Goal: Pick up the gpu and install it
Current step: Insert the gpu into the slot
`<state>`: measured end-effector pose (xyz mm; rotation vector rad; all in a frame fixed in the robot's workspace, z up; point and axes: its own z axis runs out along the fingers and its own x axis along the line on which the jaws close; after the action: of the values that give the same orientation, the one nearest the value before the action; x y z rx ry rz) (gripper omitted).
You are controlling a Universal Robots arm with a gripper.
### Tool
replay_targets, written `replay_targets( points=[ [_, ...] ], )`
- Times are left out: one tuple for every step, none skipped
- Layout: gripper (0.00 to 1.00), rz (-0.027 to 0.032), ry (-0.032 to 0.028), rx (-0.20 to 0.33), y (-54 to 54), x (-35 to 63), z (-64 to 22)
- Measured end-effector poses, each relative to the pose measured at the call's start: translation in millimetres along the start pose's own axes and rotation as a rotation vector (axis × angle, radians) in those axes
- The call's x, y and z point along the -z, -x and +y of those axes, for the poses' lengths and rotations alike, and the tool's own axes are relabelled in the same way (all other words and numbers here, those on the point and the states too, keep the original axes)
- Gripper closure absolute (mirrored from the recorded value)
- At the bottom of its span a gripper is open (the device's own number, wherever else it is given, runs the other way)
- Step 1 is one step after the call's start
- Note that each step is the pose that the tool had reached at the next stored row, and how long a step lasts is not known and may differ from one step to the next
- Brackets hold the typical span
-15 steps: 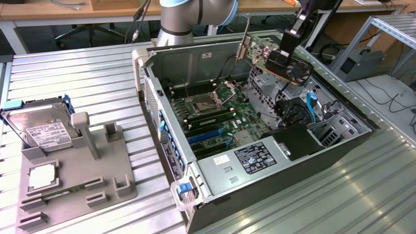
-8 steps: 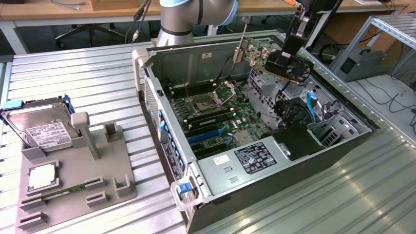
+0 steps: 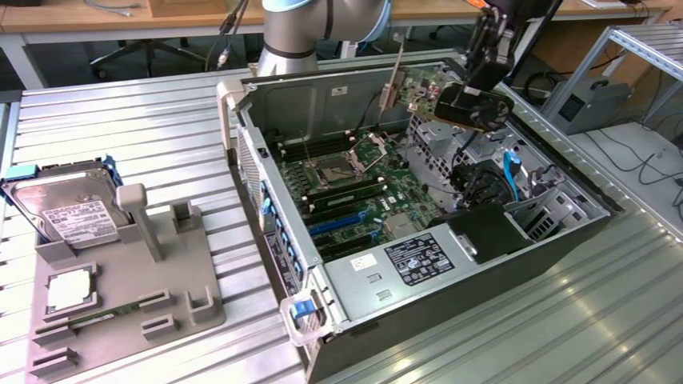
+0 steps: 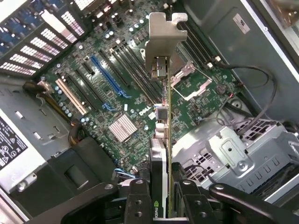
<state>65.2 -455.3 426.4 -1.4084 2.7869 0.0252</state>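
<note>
The end effector (image 4: pixel 162 192), jaws partly closed on the gpu (image 4: pixel 160 156), held it upright above the motherboard (image 4: pixel 117 98) at the case's (image 3: pixel 357 276) far end, toward the exterior view's right, where I judged slight tilt or misalignment with the slots (image 4: pixel 110 77) could jam its bracket (image 4: pixel 161 39) or scrape components.

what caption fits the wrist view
The gripper holds the gpu edge-on above the motherboard in the open case.
</note>
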Motion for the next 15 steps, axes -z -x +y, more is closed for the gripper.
replay_targets(
  points=[
    [0.73, 0.0001, 0.0004, 0.016, 0.0, -0.1, 0.0],
    [0.73, 0.0002, 0.0009, 0.038, 0.1, -0.2, 0.1],
    [0.73, 0.0003, 0.0014, 0.058, 0.1, -0.3, 0.1],
    [0.73, 0.0005, 0.0021, 0.089, 0.2, -0.4, 0.1],
    [0.73, 0.0007, 0.0027, 0.113, 0.2, -0.5, 0.1],
    [0.73, 0.0008, 0.0031, 0.132, 0.2, -0.5, 0.1],
    [0.73, 0.0011, 0.0039, 0.162, 0.2, -0.6, 0.1],
    [0.73, 0.0012, 0.0045, 0.188, 0.2, -0.7, 0.2],
    [0.73, 0.0013, 0.0048, 0.203, 0.2, -0.8, 0.2],
    [0.73, 0.0013, 0.0057, 0.236, 0.2, -1.1, 0.1],
    [0.73, 0.0016, 0.0064, 0.267, 0.2, -1.2, 0.2],
    [0.73, 0.0017, 0.0069, 0.288, 0.2, -1.3, 0.2],
    [0.73, 0.0018, 0.0076, 0.315, 0.3, -1.4, 0.2],
    [0.73, 0.0019, 0.0085, 0.352, 0.3, -1.5, 0.2],
    [0.73, 0.0021, 0.0090, 0.373, 0.4, -1.6, 0.3]
  ],
)
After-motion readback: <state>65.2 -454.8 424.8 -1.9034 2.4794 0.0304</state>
